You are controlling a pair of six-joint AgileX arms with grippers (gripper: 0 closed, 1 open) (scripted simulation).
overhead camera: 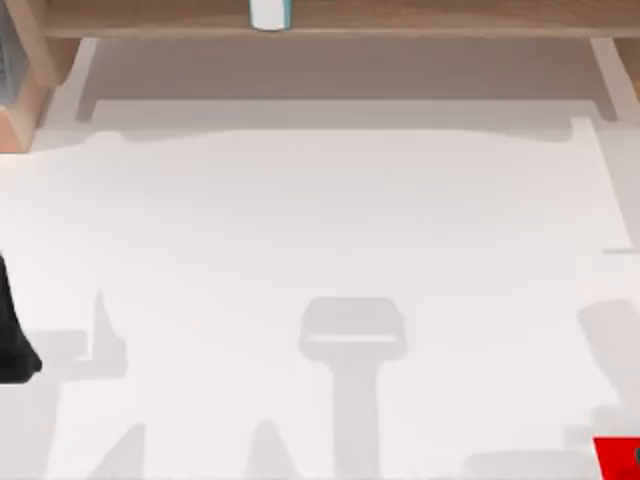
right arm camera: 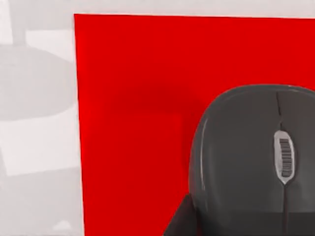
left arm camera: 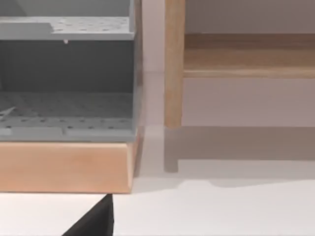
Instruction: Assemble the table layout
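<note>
table (overhead camera: 330,220) bare | grey mouse (right arm camera: 251,162) on red mat (right arm camera: 138,123), no legible txt | fingers' state: can't tell

A rendered office-style desk setting is suggested. A plain white table (overhead camera: 330,220) is backed by a light wooden shelf (overhead camera: 400,18), and a grey perforated tray rack (left arm camera: 66,73) is set on a wooden block. A dark computer mouse (right arm camera: 251,162) is laid on a red mat (right arm camera: 133,123).
</note>
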